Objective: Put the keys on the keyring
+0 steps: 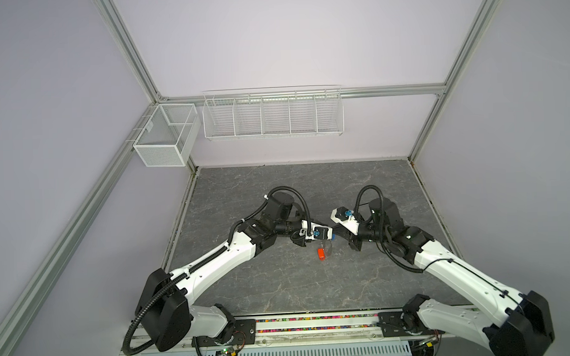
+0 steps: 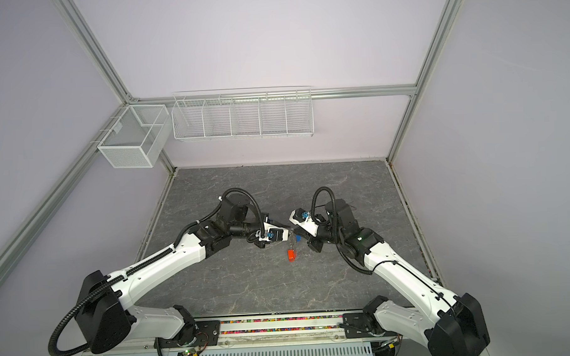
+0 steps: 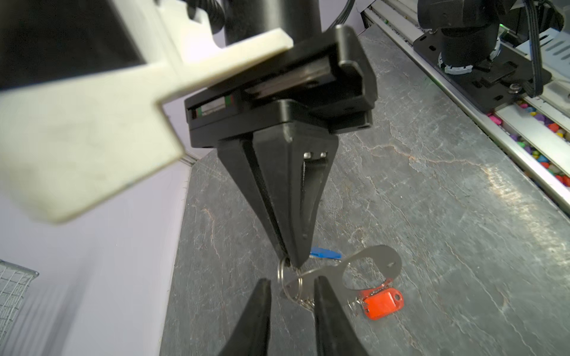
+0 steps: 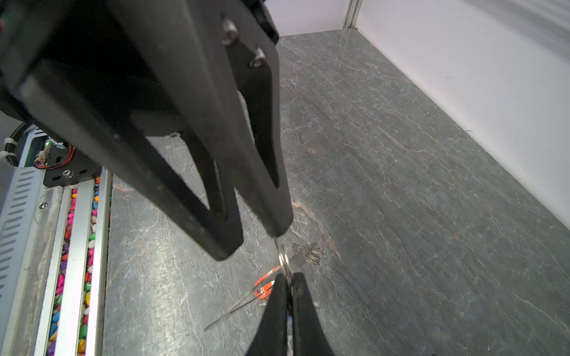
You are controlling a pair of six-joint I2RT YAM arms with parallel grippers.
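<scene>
Left gripper (image 3: 292,279), jaws apart, is close to the keyring (image 3: 385,255) end that the right gripper (image 3: 289,261) pinches tightly.

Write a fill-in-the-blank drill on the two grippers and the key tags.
The right gripper is ___ on a ring of the keyring. The left gripper stands ___. Unlike the blue tag, the other tag is ___.
Missing words: shut; open; red-orange.
</scene>
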